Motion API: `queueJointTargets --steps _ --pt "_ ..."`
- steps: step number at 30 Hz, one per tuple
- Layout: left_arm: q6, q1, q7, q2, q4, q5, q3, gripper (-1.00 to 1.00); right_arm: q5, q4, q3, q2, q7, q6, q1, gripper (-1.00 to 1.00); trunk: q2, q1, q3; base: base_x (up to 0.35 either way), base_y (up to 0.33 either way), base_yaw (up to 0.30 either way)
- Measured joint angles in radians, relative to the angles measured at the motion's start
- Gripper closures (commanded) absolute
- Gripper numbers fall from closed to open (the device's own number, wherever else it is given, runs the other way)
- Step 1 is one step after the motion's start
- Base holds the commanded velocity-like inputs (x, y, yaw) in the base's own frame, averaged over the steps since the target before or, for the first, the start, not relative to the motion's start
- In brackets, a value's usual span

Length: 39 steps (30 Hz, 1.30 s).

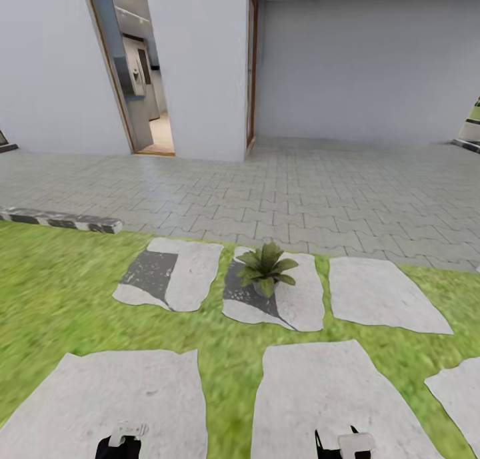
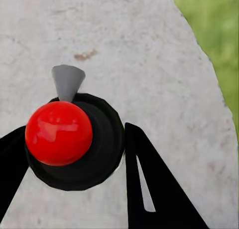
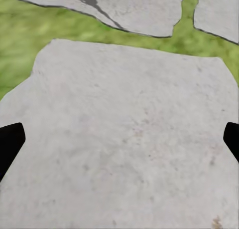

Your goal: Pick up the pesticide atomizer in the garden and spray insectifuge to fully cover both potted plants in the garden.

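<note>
I look from the head view over a lawn set with grey stones. One potted plant stands just below mid-frame, on the middle stone of the far row, its leaves plain green as far as I can make out. Behind it a strip of grey paving runs across the frame, and past that white walls with a doorway at upper left.

At the bottom edge I see my left gripper over the lower-left stone and my right gripper over the lower-centre stone.

In the left wrist view the left gripper is clamped on the atomizer: black fingers press against its round dark body, which carries a glossy red ball and a grey cone nozzle, with stone underneath and grass at the upper right corner.

In the right wrist view the right gripper stands wide apart, its tips at the two side edges, with bare stone between.
</note>
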Motion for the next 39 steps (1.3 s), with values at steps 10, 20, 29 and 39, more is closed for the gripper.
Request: queueJointTargets --steps 10,20,29,39 --pt "0.000 0.000 0.001 0.000 0.000 0.000 0.000 1.00 0.000 0.001 0.000 0.000 0.002 0.000 0.000 -1.00 0.000 0.000 0.000 0.341 0.088 -0.025" --pt "0.000 0.000 0.001 0.000 0.000 0.000 0.000 1.00 0.000 0.001 0.000 0.000 0.003 0.000 0.000 -1.00 0.000 0.000 0.000 0.341 0.088 -0.070" --pt "0.000 0.000 0.001 0.000 0.000 0.000 0.000 1.00 0.000 0.001 0.000 0.000 0.003 0.000 0.000 -1.00 0.000 0.000 0.000 0.341 0.088 0.000" --pt "0.000 0.000 0.000 0.000 0.000 0.000 0.000 1.00 0.000 0.001 0.000 0.001 0.002 0.000 0.000 -1.00 0.000 0.000 0.000 0.341 0.088 -0.021"
